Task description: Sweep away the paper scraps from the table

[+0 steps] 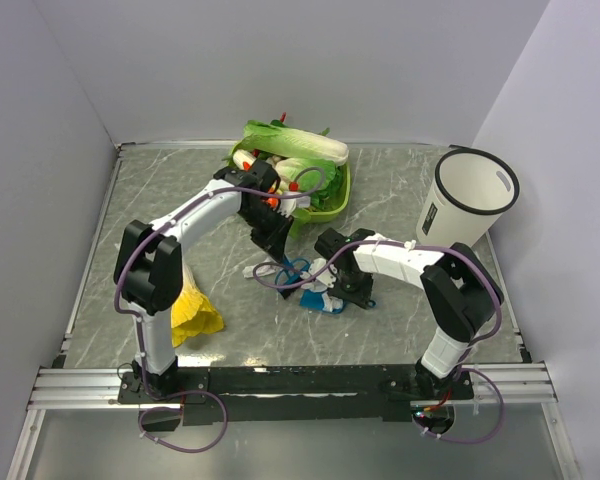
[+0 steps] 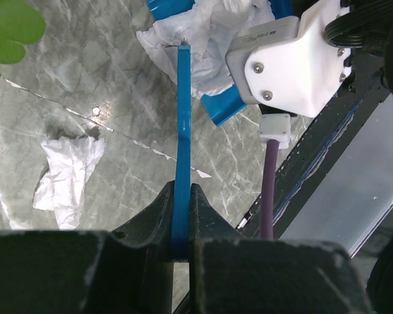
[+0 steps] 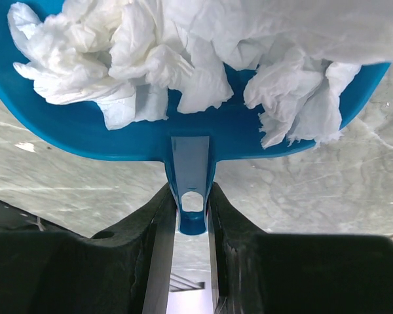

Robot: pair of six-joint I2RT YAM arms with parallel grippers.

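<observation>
One scrap (image 2: 69, 173) on table (image 2: 118, 85); one dustpan (image 3: 203, 127), heaped.

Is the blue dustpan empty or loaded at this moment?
Loaded: crumpled paper scraps lie piled in the blue dustpan, seen close up in the right wrist view.

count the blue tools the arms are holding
2: a thin blue handle clamped in the left pincer, and a blue dustpan loaded with paper scraps, gripped by its tab in the right pincer.
</observation>
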